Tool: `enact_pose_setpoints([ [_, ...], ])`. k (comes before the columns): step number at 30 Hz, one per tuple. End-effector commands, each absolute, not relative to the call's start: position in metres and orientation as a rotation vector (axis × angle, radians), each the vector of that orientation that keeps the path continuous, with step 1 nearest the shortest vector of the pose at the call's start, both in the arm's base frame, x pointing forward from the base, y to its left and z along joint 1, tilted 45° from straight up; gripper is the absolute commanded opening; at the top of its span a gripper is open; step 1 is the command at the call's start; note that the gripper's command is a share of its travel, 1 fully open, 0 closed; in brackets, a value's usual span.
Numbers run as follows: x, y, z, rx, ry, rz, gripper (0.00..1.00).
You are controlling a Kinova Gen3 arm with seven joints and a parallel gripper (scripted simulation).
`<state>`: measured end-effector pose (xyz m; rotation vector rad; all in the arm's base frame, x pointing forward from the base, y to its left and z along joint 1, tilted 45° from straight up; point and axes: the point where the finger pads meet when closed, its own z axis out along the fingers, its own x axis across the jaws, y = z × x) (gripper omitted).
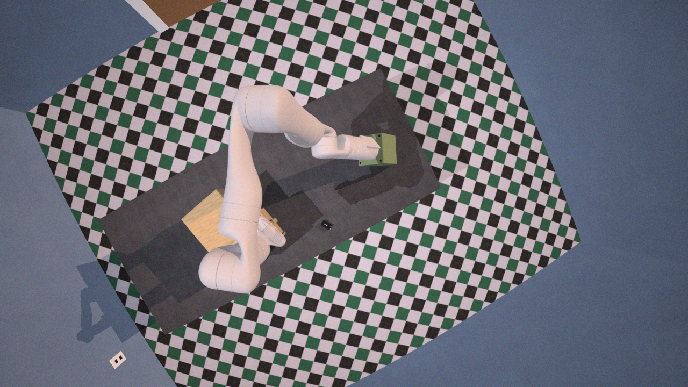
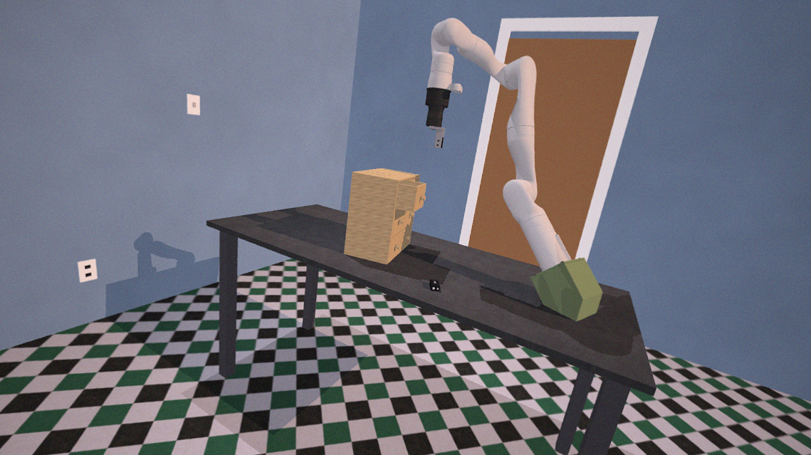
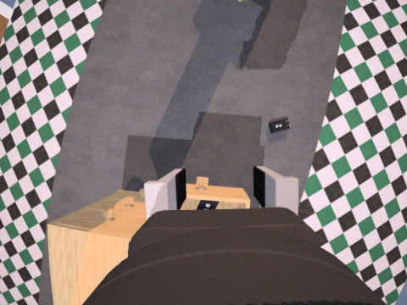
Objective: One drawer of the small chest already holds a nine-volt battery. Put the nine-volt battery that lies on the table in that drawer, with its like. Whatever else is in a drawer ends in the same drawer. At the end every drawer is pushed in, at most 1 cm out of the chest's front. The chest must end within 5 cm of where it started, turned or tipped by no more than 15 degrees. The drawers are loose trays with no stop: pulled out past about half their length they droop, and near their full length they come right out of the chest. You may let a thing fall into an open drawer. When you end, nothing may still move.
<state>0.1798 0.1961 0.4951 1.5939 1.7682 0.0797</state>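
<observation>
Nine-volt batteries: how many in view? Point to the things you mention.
2. One lies on the table [image 1: 144,212] [image 2: 516,323] [image 3: 127,63], in front of the chest [image 1: 199,223] [image 2: 370,217] [image 3: 72,254]: battery [image 1: 326,224] [image 2: 434,284] [image 3: 279,124]. The other battery [image 3: 208,205] is in the pulled-out top drawer [image 1: 265,213] [image 2: 420,195] [image 3: 226,191], partly hidden by the gripper [image 2: 438,140] [image 3: 220,182]. Other drawers' insides are hidden, so there may be more.

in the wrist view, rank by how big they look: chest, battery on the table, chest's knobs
1. Chest
2. Table battery
3. Knobs, too alike to rank among themselves

The dark table [image 1: 298,163] [image 2: 456,274] [image 3: 127,76] carries the wooden chest [image 1: 199,222] [image 2: 370,217] [image 3: 85,254]; a black battery [image 1: 326,224] [image 2: 434,284] [image 3: 280,124] lies apart from it.
</observation>
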Motion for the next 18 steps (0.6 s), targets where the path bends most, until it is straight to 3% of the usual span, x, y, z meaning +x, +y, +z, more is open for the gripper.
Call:
enact_pose_setpoints([
  [1, 0.170, 0.201, 0.497, 1.600, 1.746, 0.102, 1.00],
  [18, 0.149, 0.205, 0.499, 1.680, 1.670, 0.145, 1.00],
])
